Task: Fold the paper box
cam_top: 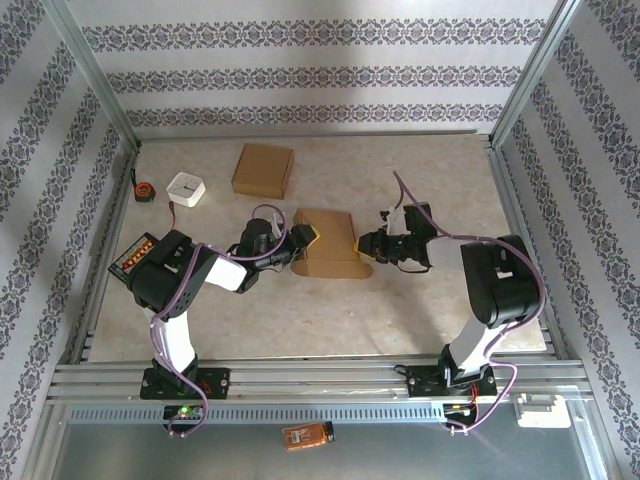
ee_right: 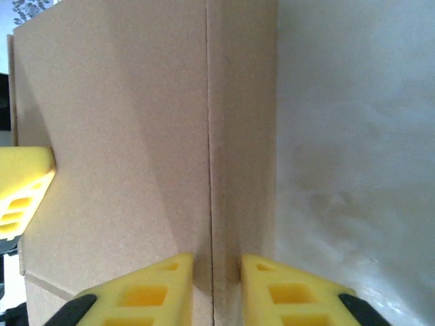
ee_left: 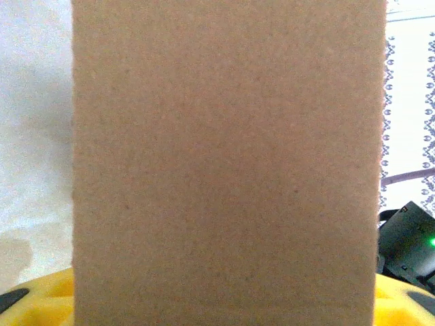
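Note:
The brown paper box (cam_top: 330,245) lies mid-table between the two arms. My left gripper (cam_top: 303,238) is at its left edge. In the left wrist view a flat panel of the box (ee_left: 224,163) stands right in front of the camera. It hides the fingertips, and only the outer parts of the yellow fingers (ee_left: 41,299) show at the bottom corners. My right gripper (cam_top: 368,247) is at the box's right side. Its jaws (ee_right: 217,272) stand narrowly apart, astride a thin upright edge of the box (ee_right: 136,136) without pinching it.
A second, folded box (cam_top: 263,170) lies at the back. Left of it are a white square device (cam_top: 186,189) and a small black-and-orange object (cam_top: 144,190). Metal frame rails (cam_top: 300,375) border the table.

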Tool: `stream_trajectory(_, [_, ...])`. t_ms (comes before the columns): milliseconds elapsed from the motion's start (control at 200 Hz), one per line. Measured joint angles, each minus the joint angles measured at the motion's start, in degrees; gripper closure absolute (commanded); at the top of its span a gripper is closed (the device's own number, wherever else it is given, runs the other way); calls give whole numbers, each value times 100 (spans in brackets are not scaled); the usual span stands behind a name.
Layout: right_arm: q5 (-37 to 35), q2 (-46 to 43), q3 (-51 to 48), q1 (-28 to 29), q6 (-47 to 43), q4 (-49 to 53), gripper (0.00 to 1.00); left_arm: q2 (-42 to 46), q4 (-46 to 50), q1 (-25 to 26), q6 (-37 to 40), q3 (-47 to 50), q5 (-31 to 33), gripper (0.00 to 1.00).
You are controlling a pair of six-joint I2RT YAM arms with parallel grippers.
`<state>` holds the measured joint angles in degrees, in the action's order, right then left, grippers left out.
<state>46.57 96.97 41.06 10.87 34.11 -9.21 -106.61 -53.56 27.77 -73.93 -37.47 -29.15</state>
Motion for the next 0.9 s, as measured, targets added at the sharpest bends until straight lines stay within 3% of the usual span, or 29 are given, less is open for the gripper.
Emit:
stream_trajectory(85, [-310,-363,-90,7,70,398,46,188,205,31,-9,9,72,56])
stream_trajectory(260, [-1421,-2068,-127,269,-61,1058,27,1274,1119,31,59,4,339,56])
stream_trajectory(390, [-2540,-3727,-293,1191,-918,723,13,2114,2177,31,166,-109,590,55])
stream_trajectory(510, [-3021,-4712,-754,2345,-2822,-55,7,2610,3274,24,271,-367,855,55])
stream_trajectory(600, [-3283,-4750,-951,3062,-4616,-256,6,2848,3797,2,304,-472,970,55])
stream_trajectory(740, [-3991,-4131,-1029,3613,-6776,-297,6,2999,4148,-48,293,-518,997,55])
stream_trajectory(899, [-4693,-3429,-1036,3716,-7989,-684,7,3080,4341,-50,221,-520,992,55])
